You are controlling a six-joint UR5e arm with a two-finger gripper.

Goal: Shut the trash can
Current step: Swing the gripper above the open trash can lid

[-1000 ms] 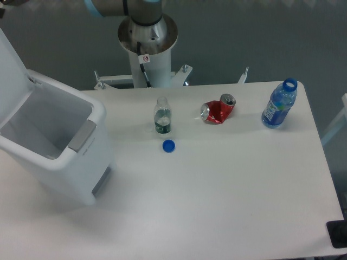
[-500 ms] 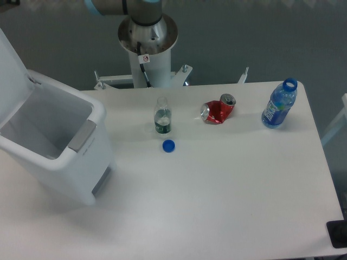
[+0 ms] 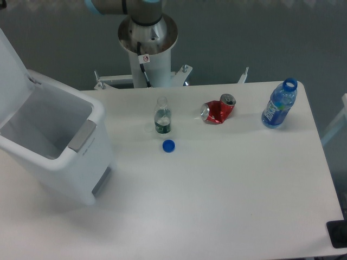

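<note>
Nothing on the table (image 3: pixel 227 184) has shifted since the earlier frames; the one small change is at the far left top corner, where the dark bit seen half a second ago has shrunk to a sliver at the frame edge. My pincer is out of the picture, so I cannot tell how wide its fingers stand or whether it holds anything.

At the left side stands the trash can (image 3: pixel 59 157), by far the biggest thing here. Its white lid (image 3: pixel 10 57) is swung up and back, leaning against the far left edge of the view, so the bin is open and its pale inside walls show. A grey latch (image 3: pixel 82 135) sits on the front rim, and a grey patch shows lower on the front face near the tabletop.

Behind the far edge of the table, my base column (image 3: pixel 147 46) rises on a white pedestal.

Toward the middle of the table a small clear bottle (image 3: pixel 162 116) stands upright without its cap, with a green label. Just near of it lies a blue cap (image 3: pixel 168 145), apart from the bottle.

Right of that, a crushed red can (image 3: pixel 218 110) lies on its side. Near the far right corner a blue bottle (image 3: pixel 280 104) stands with its neck uncapped.
</note>
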